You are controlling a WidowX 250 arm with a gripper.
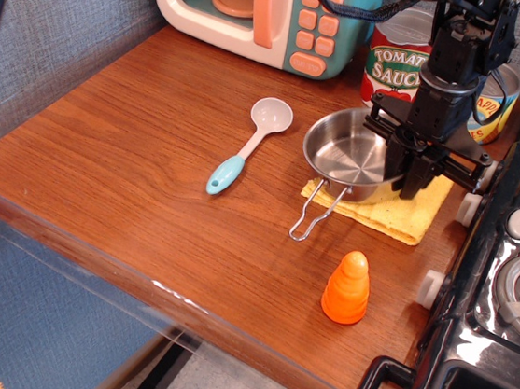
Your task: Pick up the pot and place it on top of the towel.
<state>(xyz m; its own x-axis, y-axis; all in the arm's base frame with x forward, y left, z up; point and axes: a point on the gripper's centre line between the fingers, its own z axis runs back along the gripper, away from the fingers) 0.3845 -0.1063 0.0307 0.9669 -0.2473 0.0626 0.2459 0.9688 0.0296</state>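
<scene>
The pot (345, 150), a shallow shiny steel pan, rests on the left part of the pale-yellow towel (401, 211). Its wire loop handle (314, 218) hangs off the towel's front-left edge onto the wood. My gripper (406, 178) points straight down at the pot's right rim. Its jaws look slightly apart, one finger inside the rim and one outside it, so it is open. The arm hides the rim's far right part and some of the towel.
A tomato sauce can (392, 64) and a second printed can (492, 104) stand just behind the pot. A toy microwave (262, 7) is at the back. A blue-handled spoon (246, 148) lies to the left, an orange cone (346, 287) in front, and a black stove (513, 280) on the right.
</scene>
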